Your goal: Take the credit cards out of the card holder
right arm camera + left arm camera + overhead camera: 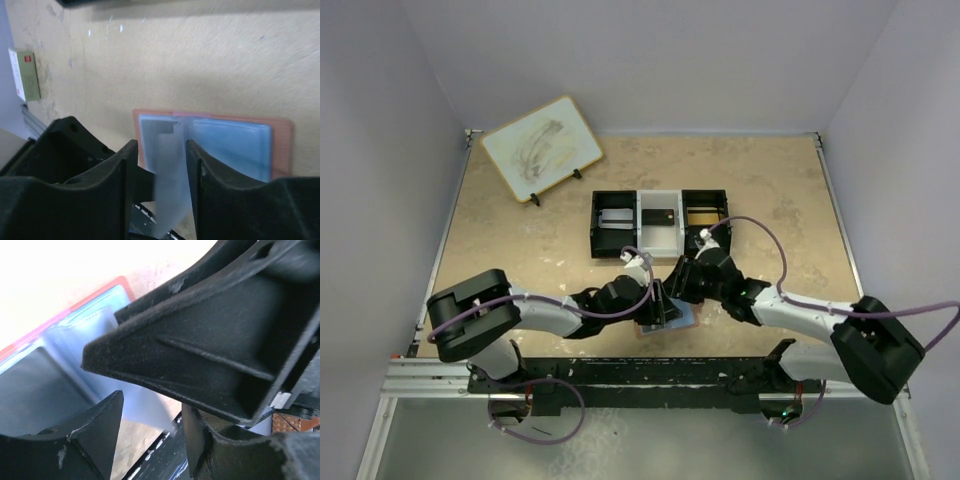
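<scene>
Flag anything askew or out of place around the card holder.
One pale card sticks partway out of the open card holder, slanting past its edge between the right gripper's parted fingers. It is blurred, so I cannot tell if it is gripped. Nothing else stands out.

One card holder (230, 142) lies open at 6 o'clock on the tabletop (800, 200), with one credit card (172, 170) showing over it. One three-compartment tray (594, 225) sits toward 12 o'clock, and one white board (542, 148) at 11 o'clock. There are two arms, the left arm (540, 315) and the right arm (800, 310), and one small white-and-green box (25, 74).
</scene>
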Robot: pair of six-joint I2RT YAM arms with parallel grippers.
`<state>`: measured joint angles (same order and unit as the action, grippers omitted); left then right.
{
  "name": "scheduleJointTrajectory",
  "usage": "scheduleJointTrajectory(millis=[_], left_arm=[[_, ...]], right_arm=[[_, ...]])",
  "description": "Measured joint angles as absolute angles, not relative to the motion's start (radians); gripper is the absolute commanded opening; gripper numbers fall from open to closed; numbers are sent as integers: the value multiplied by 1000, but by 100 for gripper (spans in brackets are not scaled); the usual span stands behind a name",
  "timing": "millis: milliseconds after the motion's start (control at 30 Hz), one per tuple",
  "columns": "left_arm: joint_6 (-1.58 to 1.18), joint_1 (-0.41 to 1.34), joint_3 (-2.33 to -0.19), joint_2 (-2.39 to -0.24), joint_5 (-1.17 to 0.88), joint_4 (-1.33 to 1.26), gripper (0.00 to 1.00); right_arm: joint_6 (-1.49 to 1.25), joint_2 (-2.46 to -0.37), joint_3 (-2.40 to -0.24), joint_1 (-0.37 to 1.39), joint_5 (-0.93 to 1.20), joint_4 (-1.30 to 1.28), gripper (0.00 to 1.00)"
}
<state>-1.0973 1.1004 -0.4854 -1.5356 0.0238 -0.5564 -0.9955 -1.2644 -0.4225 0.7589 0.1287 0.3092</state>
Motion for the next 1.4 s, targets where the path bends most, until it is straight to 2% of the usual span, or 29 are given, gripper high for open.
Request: scheduleJointTrajectory(millis=[167, 433, 600, 767, 967, 1200, 1400], left_arm=[[-1080, 1107, -572, -1619, 4, -554, 50], [-1053, 1122, -655, -1676, 7, -519, 51], [-1007, 1136, -628, -1438, 147, -289, 52], [-995, 1135, -626, -1123, 397, -15, 52], [-1083, 1135, -607, -936, 657, 315, 52], [-1171, 1135, -607, -840, 807, 546, 53], [-1193, 1135, -607, -783, 847, 615, 62]], right_arm=[[-975, -1160, -462, 723, 12, 139, 58], [-938, -1016, -487, 670, -110, -86, 59], [-885, -983, -494, 670, -101, -98, 49], [-834, -960, -496, 698, -37, -38, 48], [-809, -1142, -603, 831, -45, -13, 57], [-803, -1402, -752, 987, -147, -100, 62], [-785, -1500, -844, 1044, -215, -171, 65]])
